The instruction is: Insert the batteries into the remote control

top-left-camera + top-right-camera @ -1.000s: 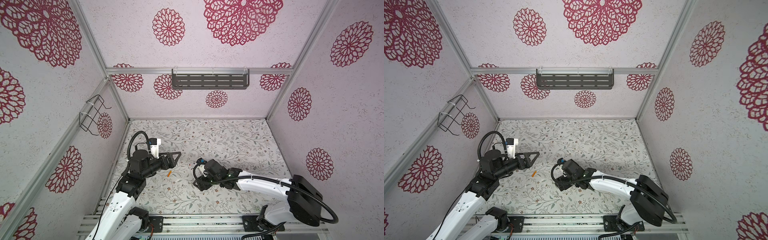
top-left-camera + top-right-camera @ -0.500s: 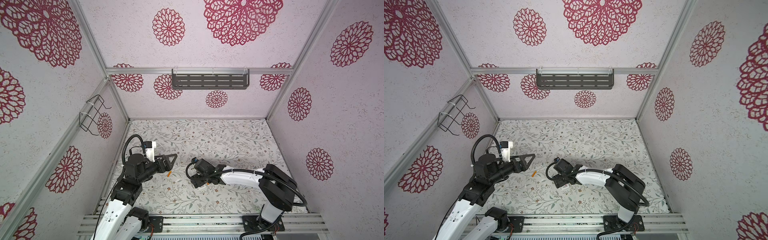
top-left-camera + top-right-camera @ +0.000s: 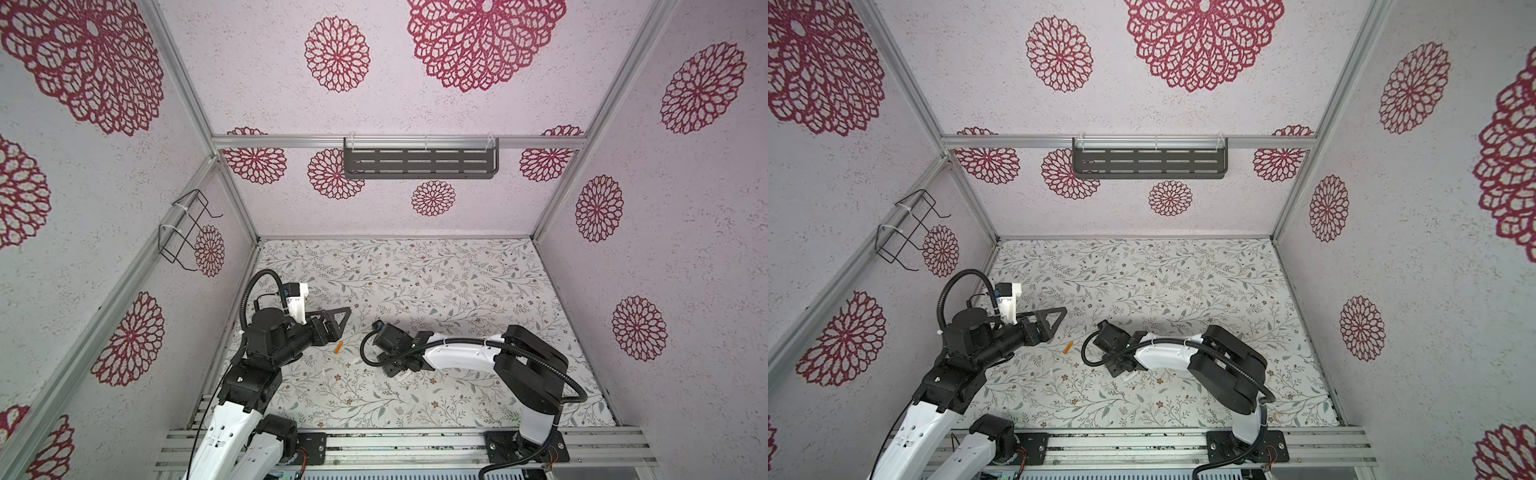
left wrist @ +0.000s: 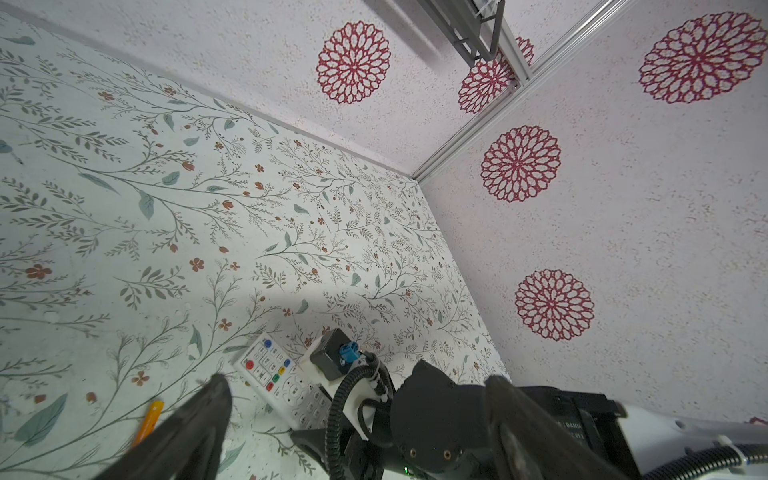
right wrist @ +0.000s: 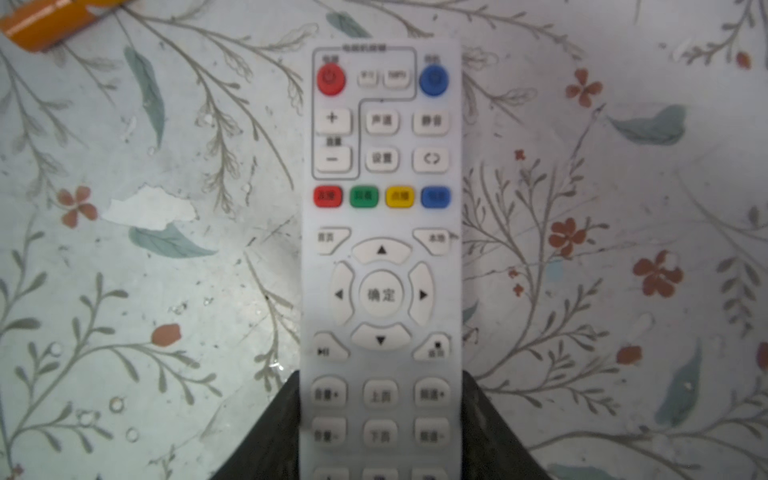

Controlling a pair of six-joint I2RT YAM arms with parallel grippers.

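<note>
Right wrist view: right gripper clamped on long edges of remote control, buttons up, long axis straight out from wrist. Batteries loose on table, nearer right gripper; left gripper's jaws wide apart.

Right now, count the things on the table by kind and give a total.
battery: 2 (one hidden by the right gripper)
remote: 1
total: 3
</note>
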